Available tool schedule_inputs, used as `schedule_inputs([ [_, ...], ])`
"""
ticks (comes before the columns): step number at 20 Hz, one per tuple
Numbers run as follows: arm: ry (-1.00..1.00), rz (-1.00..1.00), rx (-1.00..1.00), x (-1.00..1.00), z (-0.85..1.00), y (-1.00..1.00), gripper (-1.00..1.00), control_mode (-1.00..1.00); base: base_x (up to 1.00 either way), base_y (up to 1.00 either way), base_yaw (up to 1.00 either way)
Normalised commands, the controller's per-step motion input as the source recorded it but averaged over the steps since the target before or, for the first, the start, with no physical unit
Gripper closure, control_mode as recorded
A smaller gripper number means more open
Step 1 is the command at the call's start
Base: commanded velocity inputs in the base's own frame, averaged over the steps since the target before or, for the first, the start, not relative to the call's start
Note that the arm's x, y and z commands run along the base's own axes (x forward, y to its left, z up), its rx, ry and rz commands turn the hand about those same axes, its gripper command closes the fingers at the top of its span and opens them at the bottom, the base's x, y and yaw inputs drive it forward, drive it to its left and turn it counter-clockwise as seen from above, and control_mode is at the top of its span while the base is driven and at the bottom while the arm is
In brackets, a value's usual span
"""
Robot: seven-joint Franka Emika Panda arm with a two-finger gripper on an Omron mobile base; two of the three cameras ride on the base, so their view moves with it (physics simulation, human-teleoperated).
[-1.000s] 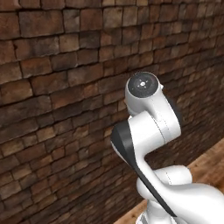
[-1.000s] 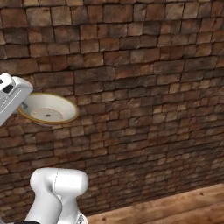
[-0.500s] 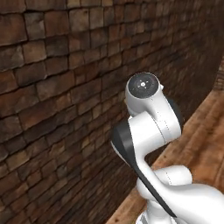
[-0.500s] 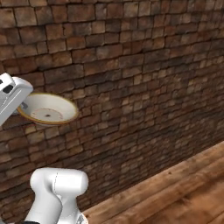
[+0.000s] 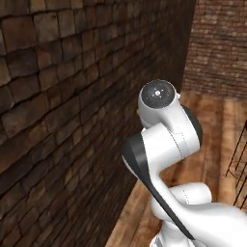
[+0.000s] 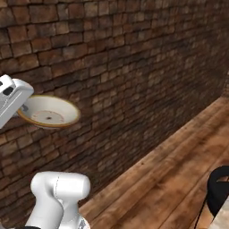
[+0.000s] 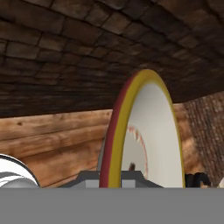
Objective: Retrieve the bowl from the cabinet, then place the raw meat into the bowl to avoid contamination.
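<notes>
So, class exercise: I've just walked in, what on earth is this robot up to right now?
The white arm is carrying the bowl, with its fingers shut on the rim at the bowl's left side in the right base view. The bowl hangs in the air in front of a dark brick wall, above a wooden floor. In the hand view the bowl appears edge-on. No meat or cabinet is in sight, so the placing step is not yet done.

Gripper (image 6: 21,108) clamped on bowl (image 6: 50,112) rim; bowl sticks out beyond jaws, brick wall (image 6: 134,58) behind.
</notes>
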Motion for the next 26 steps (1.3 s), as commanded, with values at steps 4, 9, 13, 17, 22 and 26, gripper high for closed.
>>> schedule_inputs([
  [4, 0.0, 0.0, 0.0, 0.0, 0.0, 0.0, 1.0, 1.0, 0.06, 0.0, -0.46],
  [9, 0.0, 0.0, 0.0, 0.0, 0.0, 0.0, 1.0, 1.0, 0.21, 0.07, -0.42],
  [13, 0.0, 0.0, 0.0, 0.0, 0.0, 0.0, 1.0, 1.0, 0.25, 0.1, -0.41],
  [17, 0.0, 0.0, 0.0, 0.0, 0.0, 0.0, 1.0, 1.0, 0.38, 0.2, -0.37],
  [22, 0.0, 0.0, 0.0, 0.0, 0.0, 0.0, 1.0, 1.0, 0.55, 0.28, -0.32],
  [26, 0.0, 0.0, 0.0, 0.0, 0.0, 0.0, 1.0, 1.0, 0.61, 0.32, -0.29],
])
